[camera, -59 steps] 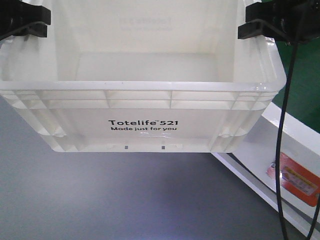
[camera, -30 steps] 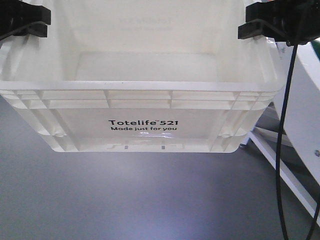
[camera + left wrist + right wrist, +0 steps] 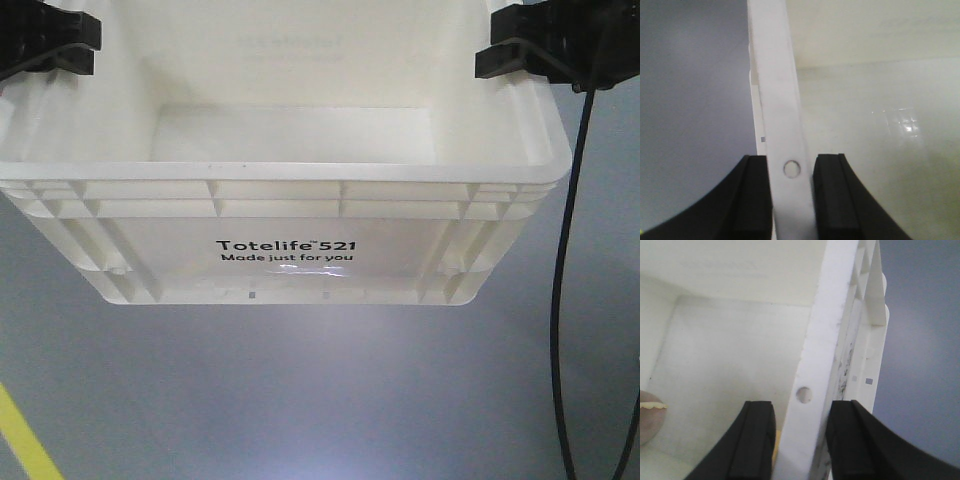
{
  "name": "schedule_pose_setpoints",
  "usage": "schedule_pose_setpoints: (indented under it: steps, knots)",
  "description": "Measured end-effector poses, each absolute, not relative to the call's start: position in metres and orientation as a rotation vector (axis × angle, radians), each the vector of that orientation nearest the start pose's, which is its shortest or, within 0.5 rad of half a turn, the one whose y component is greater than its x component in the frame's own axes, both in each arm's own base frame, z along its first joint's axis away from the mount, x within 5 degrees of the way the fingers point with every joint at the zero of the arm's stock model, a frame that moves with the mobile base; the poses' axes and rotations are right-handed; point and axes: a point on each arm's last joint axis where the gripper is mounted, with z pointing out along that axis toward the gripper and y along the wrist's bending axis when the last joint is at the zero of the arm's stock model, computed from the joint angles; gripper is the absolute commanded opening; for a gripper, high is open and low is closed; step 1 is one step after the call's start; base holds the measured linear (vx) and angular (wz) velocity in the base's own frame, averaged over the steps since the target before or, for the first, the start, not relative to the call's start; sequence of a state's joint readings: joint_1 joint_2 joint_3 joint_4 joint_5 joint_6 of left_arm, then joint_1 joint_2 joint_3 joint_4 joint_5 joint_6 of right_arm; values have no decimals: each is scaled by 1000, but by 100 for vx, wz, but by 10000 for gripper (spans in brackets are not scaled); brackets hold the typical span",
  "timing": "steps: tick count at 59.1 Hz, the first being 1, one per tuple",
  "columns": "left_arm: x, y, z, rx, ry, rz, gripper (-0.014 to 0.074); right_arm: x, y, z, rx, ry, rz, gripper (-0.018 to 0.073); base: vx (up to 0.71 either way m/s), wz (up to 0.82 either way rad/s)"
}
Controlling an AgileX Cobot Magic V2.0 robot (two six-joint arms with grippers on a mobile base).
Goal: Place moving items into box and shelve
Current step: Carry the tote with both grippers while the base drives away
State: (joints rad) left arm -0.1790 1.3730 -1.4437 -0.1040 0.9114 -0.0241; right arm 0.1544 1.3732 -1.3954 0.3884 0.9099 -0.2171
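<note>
White ribbed plastic box [image 3: 280, 190] — smooth rims tight inside black left gripper [image 3: 790, 167] and right gripper [image 3: 799, 412].

— How is the left gripper [image 3: 792, 200] set?
— Its two black fingers [image 3: 752, 200] are drawn in to a narrow gap, pressing either face of the box [image 3: 300, 172] wall caught between them.
— And the right gripper [image 3: 805, 440]?
— It is pinched the same way on the opposite wall, one finger on its inner side and one on its outer. From the front, both pincers sit level with each other, far apart.
</note>
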Motion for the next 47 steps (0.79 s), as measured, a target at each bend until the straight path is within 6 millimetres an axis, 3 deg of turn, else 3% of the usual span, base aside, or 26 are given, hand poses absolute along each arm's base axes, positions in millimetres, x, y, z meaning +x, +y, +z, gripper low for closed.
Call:
schedule_pose_setpoints:
  steps: [47]
  knots:
    - [287, -59, 406, 147, 2330, -230, -16, 284, 72, 397, -297, 2313, 446, -13, 8, 66]
